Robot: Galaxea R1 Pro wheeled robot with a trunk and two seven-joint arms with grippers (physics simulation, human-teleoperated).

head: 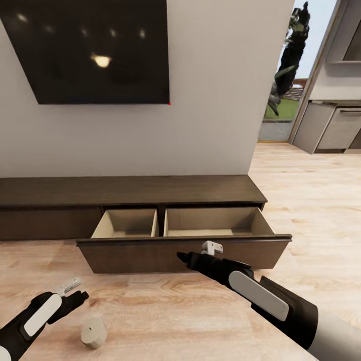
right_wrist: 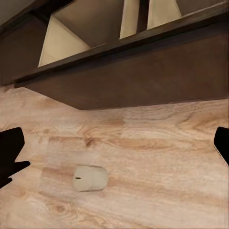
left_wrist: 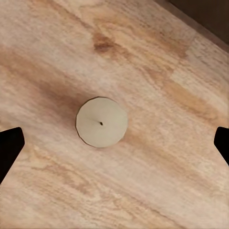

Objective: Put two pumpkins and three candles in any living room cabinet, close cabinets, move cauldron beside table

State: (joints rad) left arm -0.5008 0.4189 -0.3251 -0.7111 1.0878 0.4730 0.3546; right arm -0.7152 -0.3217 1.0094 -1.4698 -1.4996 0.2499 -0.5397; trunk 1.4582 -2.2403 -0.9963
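Candle [head: 94, 332] stands upright on the bare wood floor [head: 165, 321], well clear of the cabinet's [head: 150, 193] pulled-out drawer front [head: 183, 253]. Left fingers [head: 75, 299] spread apart just above it; right fingers [head: 184, 257] seemingly apart near the drawer front.

Short pale grey-white cylindrical candles [head: 94, 332]: one, standing on the floor
Long low dark-brown wooden cabinets [head: 130, 191]: one
Pulled-out drawers [head: 183, 250]: one, with two compartments
Black wall-mounted screens [head: 95, 47]: one
Grey kitchen units [head: 332, 128]: two fronts visible
Black grippers: two, left [head: 75, 296] and right [head: 186, 258]
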